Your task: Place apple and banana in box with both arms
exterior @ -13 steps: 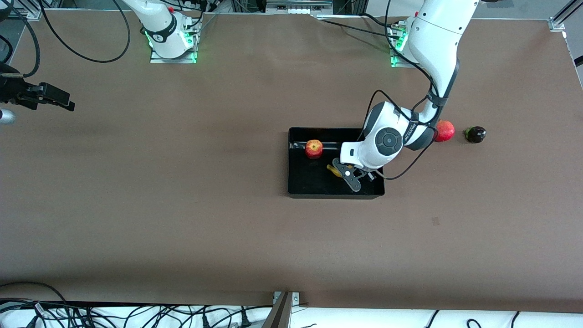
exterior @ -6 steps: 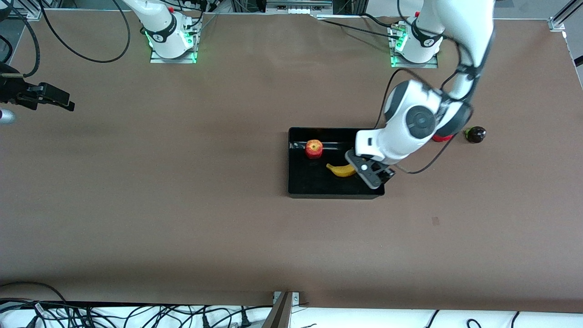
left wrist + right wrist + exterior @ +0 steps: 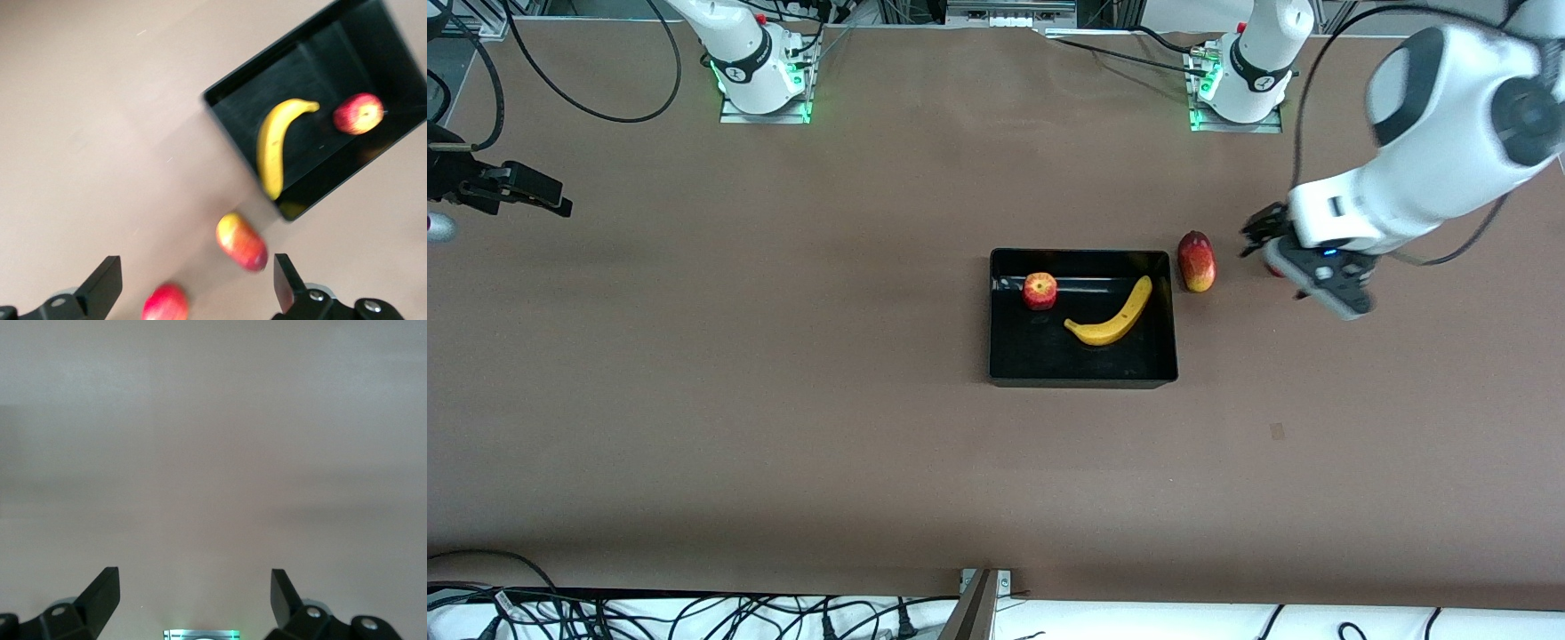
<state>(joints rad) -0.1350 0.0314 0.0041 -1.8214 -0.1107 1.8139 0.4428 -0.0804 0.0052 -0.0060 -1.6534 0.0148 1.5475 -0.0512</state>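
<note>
The black box [image 3: 1040,357] lies mid-table. In it lie the red-yellow apple [image 3: 1040,291] and the yellow banana [image 3: 1112,316], apart from each other. My left gripper [image 3: 1294,267] is open and empty, up in the air past the box toward the left arm's end, over a red pomegranate. In the left wrist view the box [image 3: 227,100], banana [image 3: 273,143] and apple [image 3: 358,113] show away from the open left gripper [image 3: 197,293]. My right gripper [image 3: 551,197] waits open and empty at the right arm's end of the table; in the right wrist view it [image 3: 193,600] is over bare table.
An elongated red-yellow oval fruit [image 3: 1197,261] lies just outside the box wall toward the left arm's end; it also shows in the left wrist view [image 3: 241,241]. The red pomegranate [image 3: 165,303] lies under the left gripper. Cables run along the table's near edge.
My left gripper has let go of the banana, which now lies in the box, and has risen and swung out toward the left arm's end. The right arm has not moved.
</note>
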